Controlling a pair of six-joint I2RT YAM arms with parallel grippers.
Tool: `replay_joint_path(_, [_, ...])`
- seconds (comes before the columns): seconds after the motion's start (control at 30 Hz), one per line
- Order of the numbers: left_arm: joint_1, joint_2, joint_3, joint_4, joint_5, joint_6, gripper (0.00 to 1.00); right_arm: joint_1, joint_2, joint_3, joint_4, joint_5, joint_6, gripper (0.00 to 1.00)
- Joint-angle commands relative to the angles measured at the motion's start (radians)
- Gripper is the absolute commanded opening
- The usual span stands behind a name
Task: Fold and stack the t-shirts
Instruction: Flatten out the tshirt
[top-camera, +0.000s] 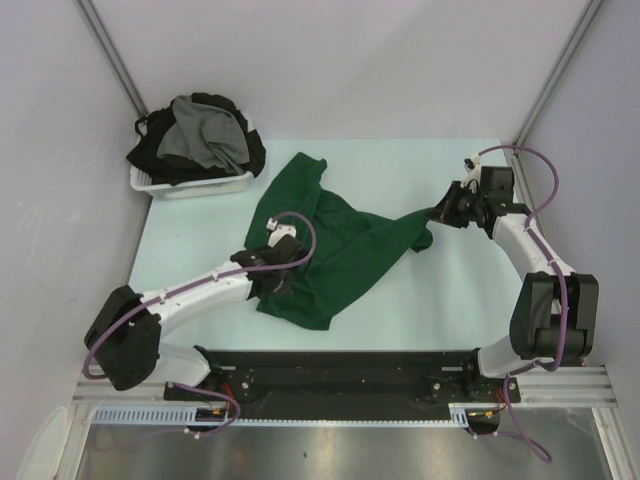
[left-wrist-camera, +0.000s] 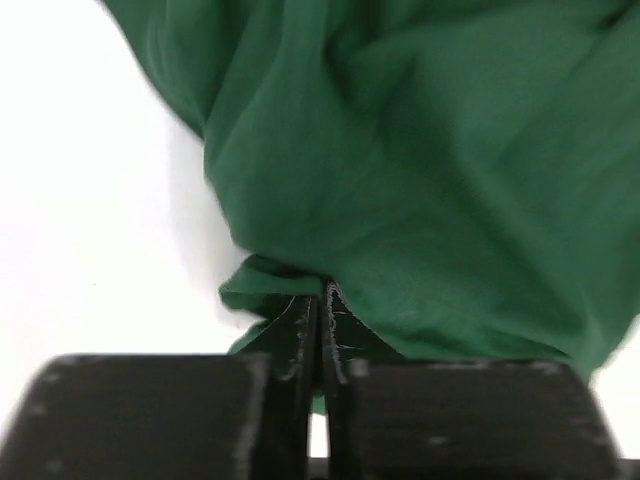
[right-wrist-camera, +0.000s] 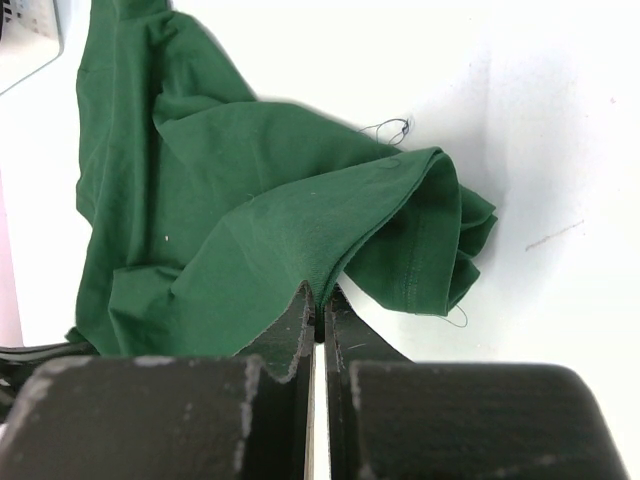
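Left wrist view: the left tool (left-wrist-camera: 320, 310) has its jaws pressed together, with a small fold of the green t-shirt (left-wrist-camera: 420, 180) pinched at the tips. Cloth bunches just beyond the tips and fills most of the view. The pale surface (left-wrist-camera: 90, 220) shows to the left.

Right wrist view: the right tool (right-wrist-camera: 320, 305) is also closed, gripping a ridge of the green t-shirt that rises to the tips like a tent. A hemmed edge folds over just right of the grip.

Top view: the green t-shirt lies crumpled mid-surface, drawn out between the two tools. The left tool is at its near-left part and the right tool at its right corner.

A white basket (top-camera: 195, 185) at the far-left corner of the surface holds a grey t-shirt (top-camera: 205, 135) on black t-shirts (top-camera: 150, 150), heaped over the rim.
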Motion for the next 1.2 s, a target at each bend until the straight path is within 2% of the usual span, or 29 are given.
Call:
replay_joint_path(0.0, [0.003, 0.029, 0.145, -0.036, -0.072, 0.061, 0.0, 0.002, -0.008, 0.046, 0.018, -0.007, -0.006, 0.0])
replay_joint_path(0.2, [0.015, 0.112, 0.326, -0.059, -0.169, 0.163, 0.0, 0.013, -0.008, 0.072, 0.02, 0.056, -0.01, 0.0])
replay_joint_path(0.4, [0.09, 0.143, 0.583, -0.08, -0.221, 0.261, 0.0, 0.03, -0.003, 0.25, 0.121, 0.125, 0.023, 0.0])
replay_joint_path(0.43, [0.121, 0.146, 0.676, -0.082, -0.227, 0.291, 0.0, 0.03, -0.005, 0.276, 0.145, 0.153, 0.031, 0.0])
replay_joint_path(0.5, [0.18, 0.175, 0.787, -0.115, -0.235, 0.3, 0.0, 0.068, 0.011, 0.38, 0.195, 0.197, 0.042, 0.0])
replay_joint_path(0.67, [0.293, 0.228, 1.094, -0.102, -0.212, 0.303, 0.0, 0.095, 0.153, 0.745, 0.176, 0.256, 0.06, 0.0])
replay_joint_path(0.73, [0.337, 0.276, 1.225, -0.105, -0.201, 0.279, 0.0, 0.108, 0.205, 0.842, 0.169, 0.268, 0.057, 0.0])
replay_joint_path(0.8, [0.359, 0.308, 1.298, -0.067, -0.186, 0.28, 0.0, 0.111, 0.291, 1.025, 0.124, 0.274, 0.059, 0.0])
replay_joint_path(0.97, [0.36, 0.429, 1.681, 0.082, -0.235, 0.396, 0.0, 0.096, 0.426, 1.323, 0.086, 0.312, 0.079, 0.0])
replay_joint_path(1.0, [0.357, 0.449, 1.764, 0.125, -0.237, 0.454, 0.0, 0.096, 0.489, 1.479, 0.063, 0.313, 0.074, 0.0])
replay_joint_path(1.07, [0.351, 0.434, 1.759, 0.319, -0.237, 0.525, 0.0, 0.097, 0.509, 1.532, 0.095, 0.302, 0.06, 0.0])
replay_joint_path(1.13, [0.343, 0.398, 1.7, 0.494, -0.255, 0.591, 0.0, 0.1, 0.465, 1.473, 0.219, 0.334, 0.04, 0.0])
replay_joint_path(1.17, [0.343, 0.393, 1.694, 0.53, -0.254, 0.622, 0.0, 0.099, 0.453, 1.458, 0.254, 0.345, 0.043, 0.0])
